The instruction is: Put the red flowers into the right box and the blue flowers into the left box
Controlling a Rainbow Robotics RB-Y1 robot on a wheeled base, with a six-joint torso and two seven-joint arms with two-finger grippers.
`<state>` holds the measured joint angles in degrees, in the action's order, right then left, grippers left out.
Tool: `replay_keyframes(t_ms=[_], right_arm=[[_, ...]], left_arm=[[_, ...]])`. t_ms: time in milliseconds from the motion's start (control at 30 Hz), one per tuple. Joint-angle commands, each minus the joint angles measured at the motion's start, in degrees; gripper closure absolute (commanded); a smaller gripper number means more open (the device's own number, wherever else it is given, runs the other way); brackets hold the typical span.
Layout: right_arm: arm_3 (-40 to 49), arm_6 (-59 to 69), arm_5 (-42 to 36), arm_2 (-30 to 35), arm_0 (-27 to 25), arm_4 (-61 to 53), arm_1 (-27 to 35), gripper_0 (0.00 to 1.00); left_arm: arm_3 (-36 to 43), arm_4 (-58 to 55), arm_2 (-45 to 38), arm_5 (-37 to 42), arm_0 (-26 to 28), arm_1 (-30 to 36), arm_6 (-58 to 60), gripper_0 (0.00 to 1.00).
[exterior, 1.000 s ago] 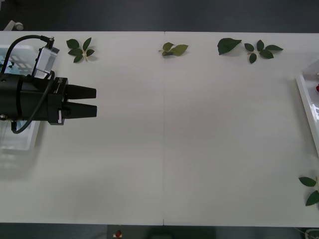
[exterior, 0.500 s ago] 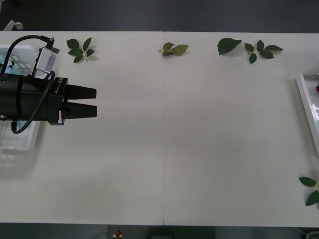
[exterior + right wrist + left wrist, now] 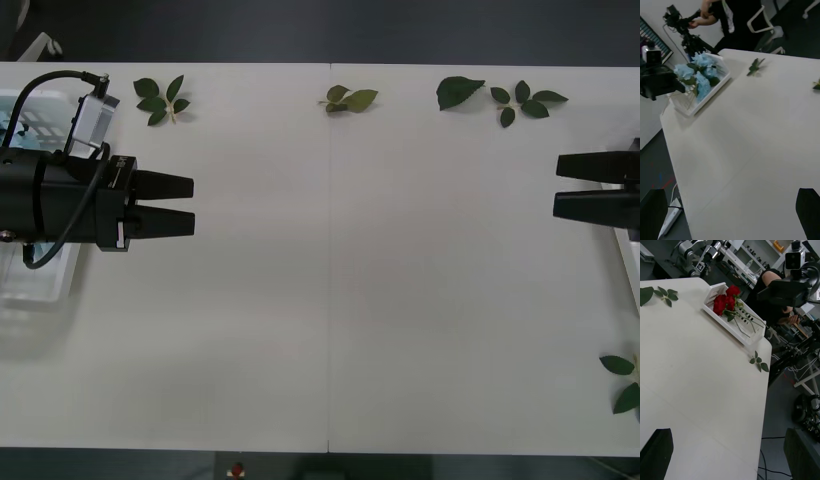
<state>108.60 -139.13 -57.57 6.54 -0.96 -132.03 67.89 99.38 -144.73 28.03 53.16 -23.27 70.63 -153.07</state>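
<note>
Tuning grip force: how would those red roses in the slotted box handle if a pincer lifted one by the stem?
The red roses have long thin stems, so probably floppy, bloom drooping. Likely light. Their stems cross in the right box, so one may drag its neighbours.

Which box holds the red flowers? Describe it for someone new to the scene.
Start at the white table and go to its right end, past the right gripper. The right box there is a white slotted basket with the red flowers lying inside; the left box holds the blue flowers.
</note>
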Motion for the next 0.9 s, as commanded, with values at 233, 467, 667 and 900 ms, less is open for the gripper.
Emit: replay_keyframes(t_ms=[233, 467, 667, 900], right_arm=[[12.33, -3.69, 0.53, 0.05, -0.18, -0.51, -4.78, 0.0], [12.95, -5.1, -2.28, -3.46, 2.45, -2.09, -6.72, 0.0], [12.95, -6.51, -2.02, -7.42, 5.0, -2.44, -8.39, 0.0], [12.95, -7.39, -0.26, -9.61, 6.67, -2.09, -10.14, 0.0]], left_arm=[[1.25, -0.56, -0.52, -0.34, 1.04, 0.38, -1.93, 0.15], [1.25, -0.56, -0.52, -0.34, 1.04, 0.38, -1.93, 0.14], [1.25, -0.56, -0.52, -0.34, 1.04, 0.38, -1.93, 0.14], [1.25, -0.56, -0.52, -0.34, 1.04, 0.38, -1.93, 0.14]])
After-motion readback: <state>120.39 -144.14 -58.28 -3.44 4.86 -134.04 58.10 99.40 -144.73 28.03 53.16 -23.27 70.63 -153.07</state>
